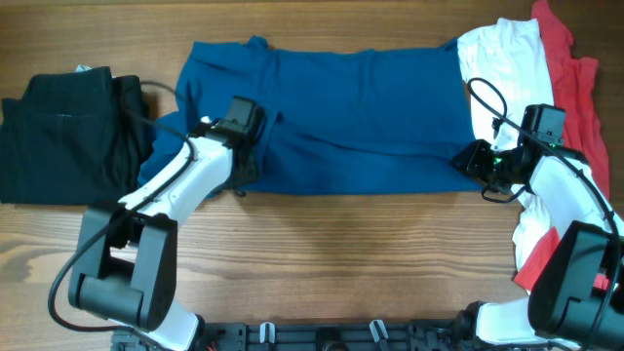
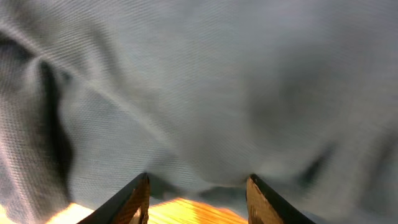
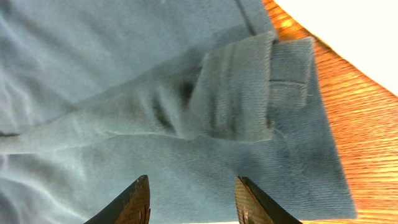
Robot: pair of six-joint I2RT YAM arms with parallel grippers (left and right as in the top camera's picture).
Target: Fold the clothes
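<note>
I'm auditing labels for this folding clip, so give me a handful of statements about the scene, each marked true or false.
1. The blue shirt lies spread across the table. True.
2. The black garment lies on the robot's right. False: it lies on its left, beside the shirt.
3. The left gripper is open. True.
4. The right gripper is shut on the shirt. False: it is open, over the cloth.
5. The red garment lies on the shirt. False: it lies at the far right, past the white garment.
</note>
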